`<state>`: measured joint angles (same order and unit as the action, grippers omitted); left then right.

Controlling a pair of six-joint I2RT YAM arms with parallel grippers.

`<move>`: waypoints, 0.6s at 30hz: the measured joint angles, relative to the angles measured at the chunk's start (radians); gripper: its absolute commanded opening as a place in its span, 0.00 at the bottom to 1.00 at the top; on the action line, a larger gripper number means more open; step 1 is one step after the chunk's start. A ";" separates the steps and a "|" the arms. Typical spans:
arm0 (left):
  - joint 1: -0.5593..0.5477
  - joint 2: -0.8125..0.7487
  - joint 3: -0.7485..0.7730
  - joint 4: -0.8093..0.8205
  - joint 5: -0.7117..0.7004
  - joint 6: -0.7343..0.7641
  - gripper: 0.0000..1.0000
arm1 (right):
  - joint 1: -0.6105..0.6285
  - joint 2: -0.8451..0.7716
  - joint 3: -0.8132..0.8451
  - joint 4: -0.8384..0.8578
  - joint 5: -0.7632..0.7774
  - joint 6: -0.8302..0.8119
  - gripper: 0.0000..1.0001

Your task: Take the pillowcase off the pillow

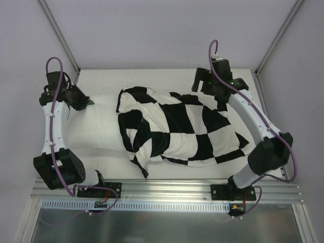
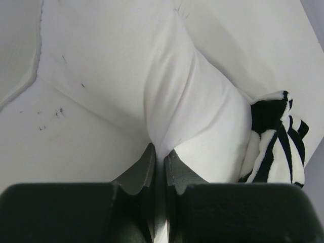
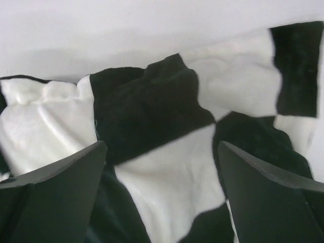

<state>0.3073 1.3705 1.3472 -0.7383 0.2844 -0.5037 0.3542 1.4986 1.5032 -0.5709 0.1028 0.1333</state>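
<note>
The white pillow [image 1: 96, 126] lies across the table, its left part bare. The black and cream checkered pillowcase [image 1: 187, 129] covers its middle and right part, bunched at its left edge. My left gripper [image 1: 89, 102] is at the pillow's far left corner. In the left wrist view it [image 2: 159, 154] is shut on a pinched fold of the white pillow [image 2: 192, 101], with the pillowcase edge [image 2: 276, 136] at the right. My right gripper [image 1: 198, 83] is over the pillowcase's far right edge. In the right wrist view it [image 3: 162, 152] is open just above the checkered fabric [image 3: 147, 101] and holds nothing.
The white table [image 1: 152, 76] has grey walls behind and at the sides. Metal frame posts [image 1: 61, 35] rise at the far corners. An aluminium rail [image 1: 167, 188] with both arm bases runs along the near edge.
</note>
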 measured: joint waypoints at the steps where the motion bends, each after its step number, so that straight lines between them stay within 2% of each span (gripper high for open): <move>1: 0.000 0.000 0.000 0.000 0.000 0.001 0.00 | 0.009 0.085 0.052 -0.001 -0.010 0.003 0.97; 4: 0.000 0.000 0.000 0.001 -0.001 0.005 0.00 | 0.023 0.254 0.138 -0.009 -0.082 0.028 0.94; 6: 0.000 0.000 0.000 0.001 -0.002 0.010 0.00 | 0.027 0.350 0.171 -0.006 -0.148 0.058 0.87; 9: 0.000 0.000 0.000 0.001 -0.002 0.015 0.00 | 0.028 0.428 0.171 0.009 -0.223 0.100 0.49; 10: 0.000 0.000 0.000 0.001 -0.002 0.018 0.00 | 0.028 0.433 0.159 0.021 -0.238 0.117 0.26; 11: 0.000 0.000 0.000 0.001 -0.002 0.018 0.00 | 0.027 0.433 0.147 0.028 -0.248 0.124 0.07; 12: 0.000 0.000 0.000 0.001 -0.002 0.018 0.00 | 0.025 0.430 0.134 0.041 -0.259 0.138 0.01; 18: -0.001 -0.003 0.000 0.001 -0.007 0.017 0.00 | -0.011 0.359 0.023 0.135 -0.296 0.223 0.01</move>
<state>0.3061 1.3678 1.3472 -0.7372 0.2775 -0.4866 0.3431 1.8580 1.5257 -0.4355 -0.1928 0.3565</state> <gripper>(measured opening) 0.050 0.029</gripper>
